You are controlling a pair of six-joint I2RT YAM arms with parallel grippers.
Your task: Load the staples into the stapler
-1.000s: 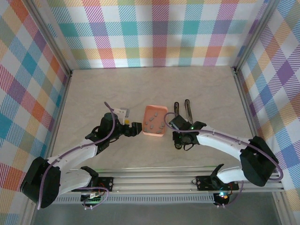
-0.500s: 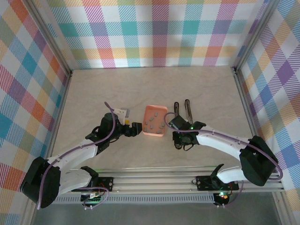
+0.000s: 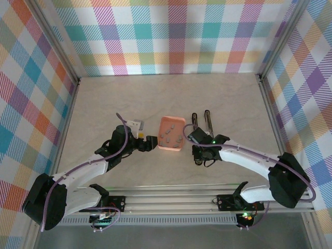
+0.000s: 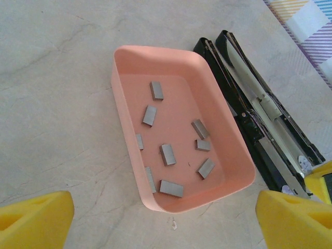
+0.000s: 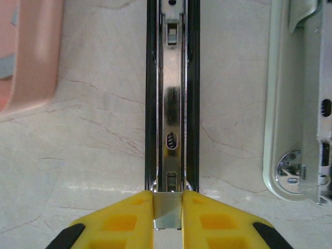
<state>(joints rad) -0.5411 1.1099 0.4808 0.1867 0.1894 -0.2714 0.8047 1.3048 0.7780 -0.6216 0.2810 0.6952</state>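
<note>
The stapler [image 3: 196,121] lies flipped open right of the tray, its black magazine channel [image 5: 174,98] beside its pale lid [image 5: 301,104]. My right gripper [image 5: 167,207] is shut on a short grey staple strip [image 5: 167,212], held at the near end of the channel and in line with it. Several more staples [image 4: 167,154] lie loose in the salmon tray [image 4: 124,104]. My left gripper [image 4: 163,223] hovers open just short of the tray's near end, and its yellow fingers [image 4: 36,220] hold nothing. From above, the left gripper [image 3: 148,142] and the right gripper [image 3: 194,137] flank the tray [image 3: 179,122].
A small white box-like object [image 3: 136,125] sits just behind the left wrist. The tray's wall [image 5: 28,57] is close on the left of the right gripper. Open marble tabletop [image 3: 166,93] stretches behind toward the plaid walls.
</note>
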